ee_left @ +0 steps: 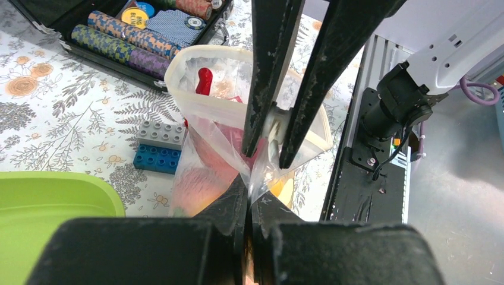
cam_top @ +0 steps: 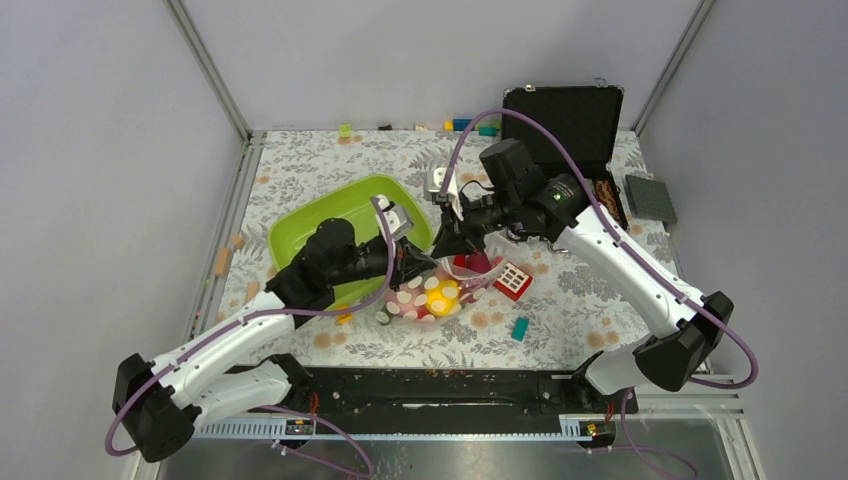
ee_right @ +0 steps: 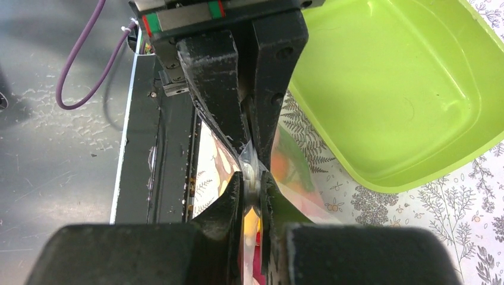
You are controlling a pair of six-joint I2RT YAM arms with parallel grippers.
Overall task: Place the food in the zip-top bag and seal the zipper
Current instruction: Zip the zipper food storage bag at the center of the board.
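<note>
Left end effector [ee_left: 250, 199] pinches the zip-top bag [ee_left: 205, 116] holding food [ee_left: 204, 80], apparently red.

I worked in a lab cell: grey panel walls [cam_top: 100, 150] and aluminium posts [cam_top: 208, 70] ringed the floral-clothed table [cam_top: 300, 170], my mounting rail [cam_top: 440, 385] along its near edge.

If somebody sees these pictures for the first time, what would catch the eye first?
First, the two grippers meeting at the middle of the table: the left gripper and the right gripper both pinch the clear zip-top bag, with yellow and red food inside it. Next come the lime-green tub just behind the left arm and the black case at the far right corner.
</note>
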